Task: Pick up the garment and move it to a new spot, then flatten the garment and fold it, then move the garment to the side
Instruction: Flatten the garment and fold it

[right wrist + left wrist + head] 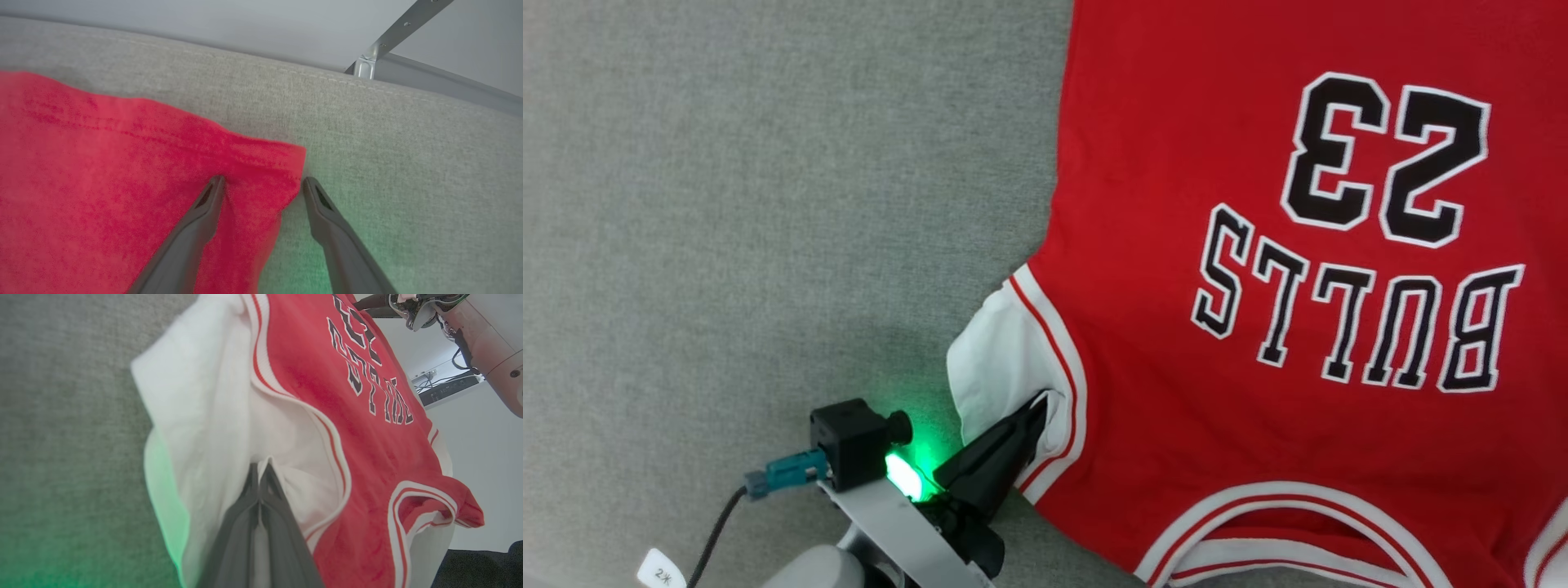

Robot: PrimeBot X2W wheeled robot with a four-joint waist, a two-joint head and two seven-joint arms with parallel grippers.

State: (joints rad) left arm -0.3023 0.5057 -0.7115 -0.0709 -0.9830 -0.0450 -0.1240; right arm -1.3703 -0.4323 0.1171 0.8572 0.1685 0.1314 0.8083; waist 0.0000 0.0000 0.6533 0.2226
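Looking down on the garment (pixel 1258 327), spread print-up over the grey fabric surface (pixel 768 204), collar toward the near edge. Pinching the white sleeve (pixel 196 396) with the left gripper (pixel 1039 407), fingers pressed together on a fold of cloth beside the red-striped trim. Over near the far edge, by the stitched seam, straddling the red hem corner (pixel 282 159) with the right gripper (pixel 262 181), spread wide, clasping nothing. Judging by the drape: light, soft, floppy, no stiffness at all, likely to sag and crease wherever unsupported. Best taken at corners and seams, sleeve and hem, through both layers. Worth pulling gently outward to flatten before folding.
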